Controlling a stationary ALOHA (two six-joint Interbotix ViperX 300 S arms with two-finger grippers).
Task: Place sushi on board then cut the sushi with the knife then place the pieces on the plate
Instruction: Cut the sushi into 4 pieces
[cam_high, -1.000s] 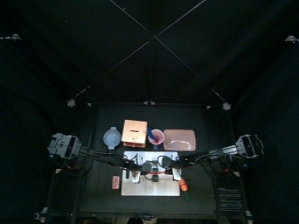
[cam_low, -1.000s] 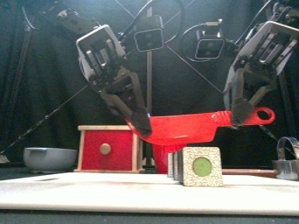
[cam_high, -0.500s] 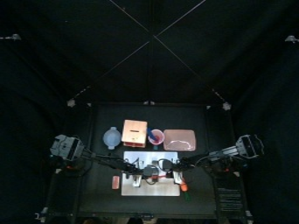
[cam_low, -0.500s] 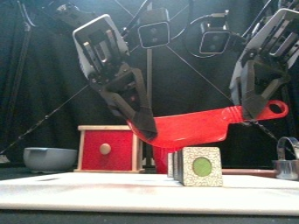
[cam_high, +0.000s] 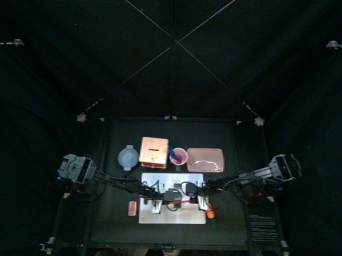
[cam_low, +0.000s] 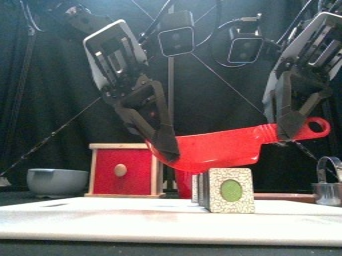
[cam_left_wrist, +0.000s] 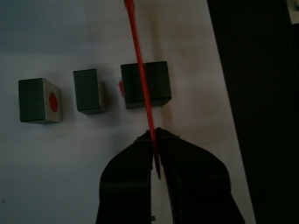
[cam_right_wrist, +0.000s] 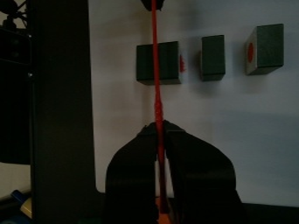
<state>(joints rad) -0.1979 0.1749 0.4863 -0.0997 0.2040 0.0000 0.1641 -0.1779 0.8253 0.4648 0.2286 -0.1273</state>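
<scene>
here the left claw (cam_low: 166, 150) is clenched on the blade end of the red knife (cam_low: 214, 148) and the right claw (cam_low: 274, 136) on its handle end, holding it level above the white cutting board (cam_low: 107, 215). three sushi pieces (cam_left_wrist: 146, 85) stand apart on the board, an end piece under the blade.

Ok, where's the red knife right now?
Front view: the red knife hangs above the sushi pieces on the white board, left gripper on its blade end, right gripper on its handle.
</scene>
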